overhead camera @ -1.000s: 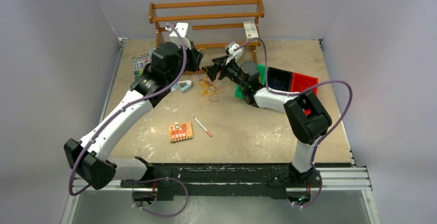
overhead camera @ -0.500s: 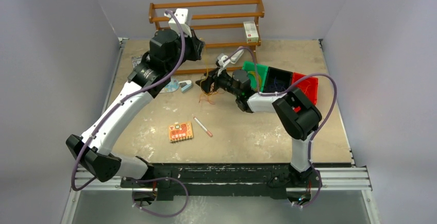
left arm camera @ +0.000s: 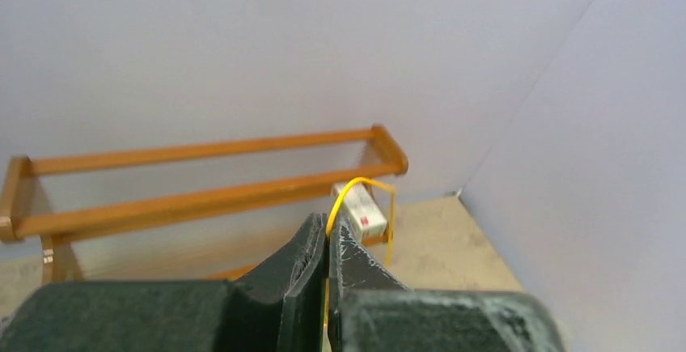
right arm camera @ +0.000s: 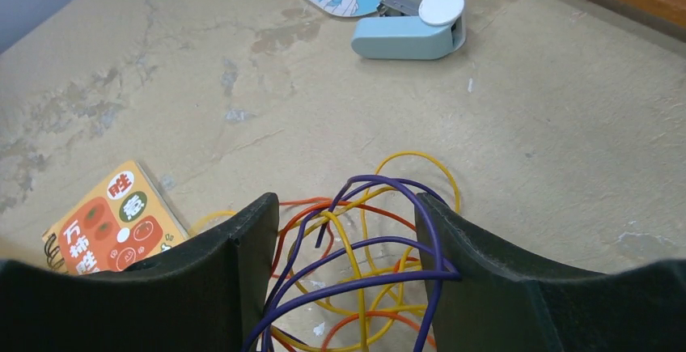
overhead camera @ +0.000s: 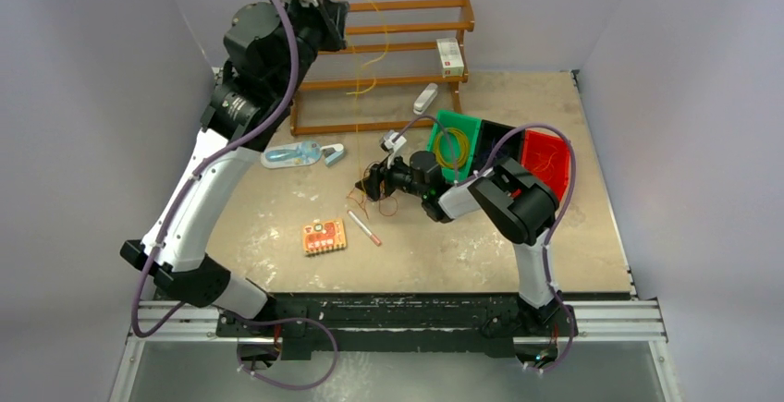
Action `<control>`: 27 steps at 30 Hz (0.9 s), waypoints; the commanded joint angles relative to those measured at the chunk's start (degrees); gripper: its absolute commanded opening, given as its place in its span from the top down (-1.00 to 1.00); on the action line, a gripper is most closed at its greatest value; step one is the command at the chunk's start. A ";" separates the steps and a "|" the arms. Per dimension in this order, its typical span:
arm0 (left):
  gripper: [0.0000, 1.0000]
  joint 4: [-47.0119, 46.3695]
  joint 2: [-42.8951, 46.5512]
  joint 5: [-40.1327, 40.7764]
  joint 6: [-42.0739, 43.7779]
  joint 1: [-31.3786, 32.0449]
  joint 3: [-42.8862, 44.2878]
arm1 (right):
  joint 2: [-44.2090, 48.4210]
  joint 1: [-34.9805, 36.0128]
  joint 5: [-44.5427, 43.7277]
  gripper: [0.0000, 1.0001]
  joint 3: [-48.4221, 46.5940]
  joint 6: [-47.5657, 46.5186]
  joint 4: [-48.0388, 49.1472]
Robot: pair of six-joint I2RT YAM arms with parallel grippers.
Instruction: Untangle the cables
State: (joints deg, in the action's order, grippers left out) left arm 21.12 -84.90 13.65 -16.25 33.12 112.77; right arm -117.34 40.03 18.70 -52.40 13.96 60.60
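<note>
The tangle of cables (right arm camera: pixel 364 271) lies on the table: yellow, orange-red and purple loops. My right gripper (right arm camera: pixel 344 222) is open and low over it, with strands between its two fingers. In the top view the right gripper (overhead camera: pixel 370 183) is at the table's middle, with the tangle (overhead camera: pixel 381 201) just below it. My left gripper (overhead camera: pixel 330 9) is raised high in front of the rack, shut on one yellow cable (overhead camera: pixel 374 46) that hangs down in a long loop. The left wrist view shows the jaws (left arm camera: pixel 328 221) pinched on this yellow cable (left arm camera: pixel 360 180).
A wooden rack (overhead camera: pixel 398 28) stands at the back with a white box (overhead camera: pixel 449 55) on it. A green, black and red tray (overhead camera: pixel 504 148) holds a yellow coil (overhead camera: pixel 451 148). A stapler (overhead camera: pixel 333 152), orange notebook (overhead camera: pixel 324 236), pen (overhead camera: pixel 363 226) and white object (overhead camera: pixel 424 98) lie around.
My left arm rose up and back, drawing a yellow cable out and high above the table. My right gripper moved left and nearer, down over the tangle.
</note>
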 commanded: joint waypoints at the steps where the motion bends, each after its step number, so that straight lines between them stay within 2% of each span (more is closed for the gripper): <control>1: 1.00 -3.53 -2.01 3.04 3.38 -0.17 8.64 | 0.80 0.22 1.03 -0.29 0.82 0.16 3.52; 13: 1.00 -5.68 -11.87 2.32 9.60 -0.20 28.82 | 2.10 0.79 1.52 -0.33 3.12 0.49 2.01; 27: 1.00 -23.86 -12.69 2.06 17.71 -0.21 30.43 | 2.11 1.65 2.07 -0.35 2.99 -0.62 -1.93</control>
State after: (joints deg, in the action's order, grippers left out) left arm 7.35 -97.95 15.86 -2.39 33.12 140.64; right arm -116.27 40.93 19.49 -49.41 14.28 58.89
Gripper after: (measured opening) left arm 0.011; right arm 0.671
